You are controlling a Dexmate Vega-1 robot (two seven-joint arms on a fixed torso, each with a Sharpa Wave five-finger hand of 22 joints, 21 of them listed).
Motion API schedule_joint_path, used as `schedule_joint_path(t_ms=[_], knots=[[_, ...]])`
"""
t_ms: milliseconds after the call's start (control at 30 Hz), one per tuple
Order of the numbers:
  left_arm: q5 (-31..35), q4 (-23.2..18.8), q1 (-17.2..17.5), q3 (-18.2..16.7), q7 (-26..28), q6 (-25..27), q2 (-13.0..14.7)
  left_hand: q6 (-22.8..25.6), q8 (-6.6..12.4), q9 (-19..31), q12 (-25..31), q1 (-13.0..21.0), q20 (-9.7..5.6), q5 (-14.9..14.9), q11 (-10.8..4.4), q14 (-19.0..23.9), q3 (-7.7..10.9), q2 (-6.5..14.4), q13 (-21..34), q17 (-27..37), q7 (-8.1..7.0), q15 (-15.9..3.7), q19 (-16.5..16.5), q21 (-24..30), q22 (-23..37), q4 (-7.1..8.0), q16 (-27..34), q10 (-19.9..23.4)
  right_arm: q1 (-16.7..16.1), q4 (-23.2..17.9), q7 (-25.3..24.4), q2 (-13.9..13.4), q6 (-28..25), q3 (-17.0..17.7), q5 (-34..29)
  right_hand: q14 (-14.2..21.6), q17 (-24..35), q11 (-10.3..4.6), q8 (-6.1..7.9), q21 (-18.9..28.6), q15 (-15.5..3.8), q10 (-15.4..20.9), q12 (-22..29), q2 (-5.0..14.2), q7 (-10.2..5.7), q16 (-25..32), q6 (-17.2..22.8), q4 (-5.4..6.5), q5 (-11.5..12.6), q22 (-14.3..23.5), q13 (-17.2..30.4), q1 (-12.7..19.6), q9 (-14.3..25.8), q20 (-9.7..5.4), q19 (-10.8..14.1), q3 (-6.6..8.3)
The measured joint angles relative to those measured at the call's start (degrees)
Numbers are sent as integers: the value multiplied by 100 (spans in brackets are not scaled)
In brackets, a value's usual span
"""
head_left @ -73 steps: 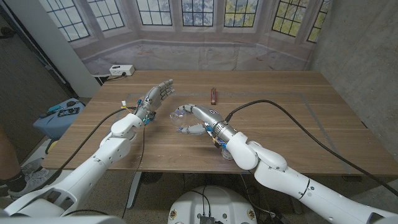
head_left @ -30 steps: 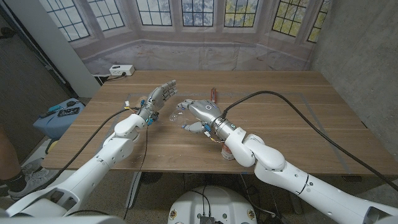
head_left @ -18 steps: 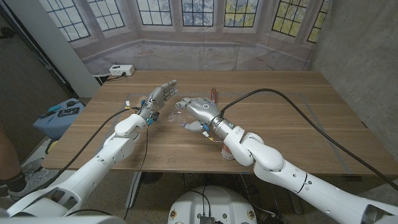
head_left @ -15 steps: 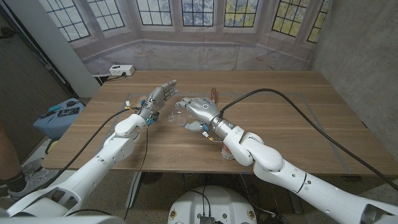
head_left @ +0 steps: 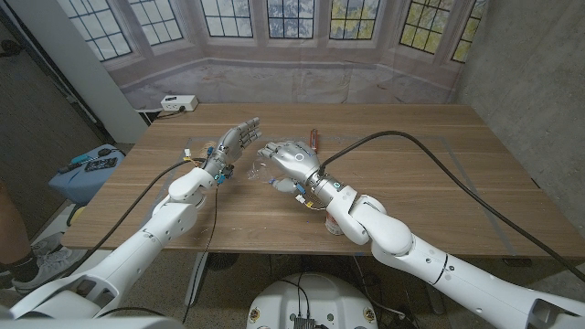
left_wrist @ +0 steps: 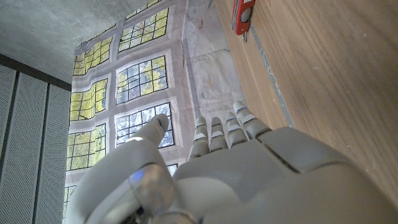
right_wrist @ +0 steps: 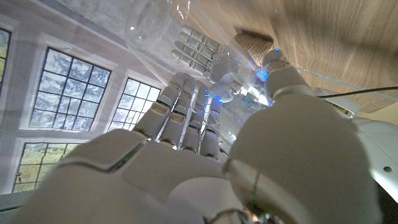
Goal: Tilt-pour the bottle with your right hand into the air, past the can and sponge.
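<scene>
My right hand [head_left: 292,163] grips a clear plastic bottle [head_left: 262,171] just above the table's middle, tilted with its free end toward my left hand. In the right wrist view the bottle [right_wrist: 151,23] runs out past my curled fingers [right_wrist: 186,106], transparent against the windows. My left hand [head_left: 236,140] stands open, fingers up and apart, a short way left of the bottle and holding nothing. A dark red tool [head_left: 313,139] lies on its side on the wood behind my right hand. The left wrist view has that tool [left_wrist: 243,15] beyond my left hand [left_wrist: 249,168].
The wooden table [head_left: 439,174] stretches bare to the right. A white power box [head_left: 178,103] sits at the far left corner. A small white and red object [head_left: 336,225] lies by my right forearm near the front edge. A black cable [head_left: 411,146] arcs over the table.
My right hand has carried the bottle farther back and left, closer to my left hand. My left hand has shifted slightly to the right and stays open.
</scene>
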Motion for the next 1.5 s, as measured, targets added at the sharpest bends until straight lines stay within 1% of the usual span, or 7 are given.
schedule_joint_path(t_ms=[400, 667, 700, 733, 1067, 1133, 1500], knots=[[-28, 69, -17, 0, -54, -16, -30, 0, 0, 0, 0, 0, 0, 0, 0, 0, 0, 0, 0, 0, 0, 0, 0, -31, 0, 0, 0, 0, 64, 51, -37, -5, -83, -85, -569, 0, 26, -30, 22, 0, 0, -30, -2, -2, -30, -22, -33, 0, 0, 0, 7, 0, 0, 20, 20, 0], [-37, 129, -47, 11, -100, -16, -48, 0, 0, 0, 0, 0, 0, 0, 0, 0, 0, 0, 0, 0, 0, 0, 0, -54, 0, 0, 0, 0, 147, 113, -148, -49, -89, -118, -895, 30, 38, -30, 22, 0, 30, -30, -23, -11, -22, -43, -41, -40, 0, 0, 7, -7, 0, 20, 20, 41], [-39, 144, -57, 13, -109, -16, -51, 0, 0, 0, 0, 0, 0, 0, 0, 0, 0, 0, 0, 0, 0, 0, -1, -54, 0, 0, 0, 0, 159, 121, -170, -57, -89, -122, -959, 30, 50, -30, 22, 0, 30, -30, -24, -13, -20, -43, -42, 35, -1, 0, 7, -8, 0, 20, 20, 146], [-40, 151, -61, 13, -115, -16, -53, 0, 0, 0, 0, 0, 0, 0, 0, 0, 0, 0, 0, 0, 0, 0, 0, -54, 0, 0, 0, 0, 164, 124, -171, -59, -88, -124, -962, 30, 54, -30, 22, 0, 30, -30, -24, -41, -20, -43, -43, 56, -17, 0, 7, -36, 0, 20, 20, 167], [-49, 233, -107, 19, -184, -25, -71, 0, 0, 0, 0, 29, 0, 0, 0, 0, 0, -29, 0, 0, 0, 0, -1, -53, 0, 0, 0, 0, 257, 273, -331, -73, -134, -195, -1396, 59, 74, -31, 21, 0, 1, -30, -33, -40, -11, -65, -51, 33, -17, 0, 5, -34, 0, -2, 42, 190], [-52, 240, -112, 19, -196, -31, -73, 0, 0, 0, 0, 29, 0, 0, 0, 0, 0, -29, 0, 0, 0, 0, -1, -54, 0, 0, 0, 0, 273, 311, -331, -70, -134, -213, -1396, 59, 80, -31, 21, 0, 1, -30, -21, -60, -11, -82, -51, 63, -18, -1, 1, -12, 0, -2, 42, 222], [-59, 291, -149, 28, -241, -38, -83, 0, 0, 0, 0, 29, -21, 0, 0, 0, 0, -29, 0, 0, 0, 0, 20, -53, 0, 0, 0, 0, 332, 602, -700, -35, -308, -303, -1724, 80, 106, -60, 21, 0, 22, -60, -13, -77, -42, -88, -82, 64, -18, -1, -3, 7, 0, 19, 63, 222]])
